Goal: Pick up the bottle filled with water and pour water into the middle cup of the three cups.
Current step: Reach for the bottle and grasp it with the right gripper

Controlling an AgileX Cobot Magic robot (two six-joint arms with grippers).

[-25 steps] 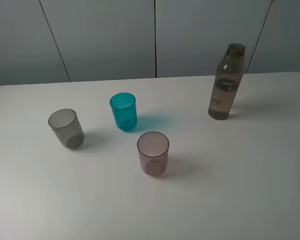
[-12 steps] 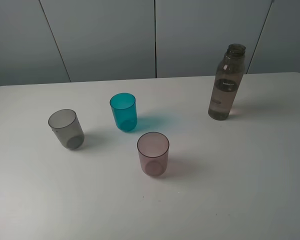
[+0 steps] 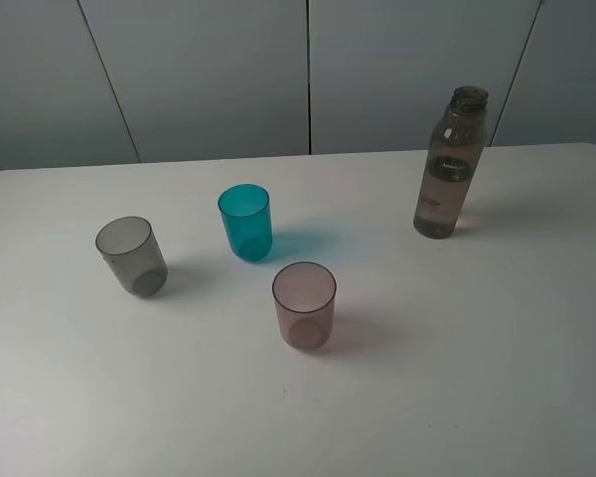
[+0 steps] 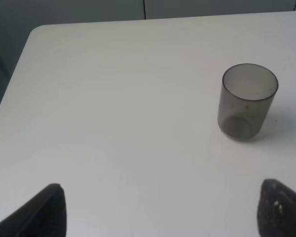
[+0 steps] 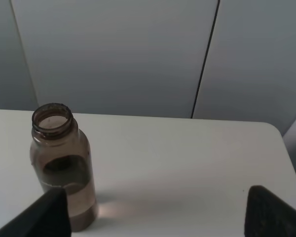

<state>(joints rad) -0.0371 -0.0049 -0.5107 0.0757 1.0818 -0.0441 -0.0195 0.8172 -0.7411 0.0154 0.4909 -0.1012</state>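
Right wrist, bottle (image 5: 64, 158) beyond parted jaws

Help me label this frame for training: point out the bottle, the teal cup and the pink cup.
bottle (image 3: 447, 184), exterior high view, middle of its body
teal cup (image 3: 247, 234), exterior high view, front of its wall
pink cup (image 3: 305, 316), exterior high view, front of its wall

Lab-like: white table (image 3: 477, 348), grey panelled wall (image 3: 199, 79)

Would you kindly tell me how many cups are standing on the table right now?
3. The grey cup stands at the left, the teal cup sits in the middle and further back, and the pink cup is nearest the camera. None appears hidden.
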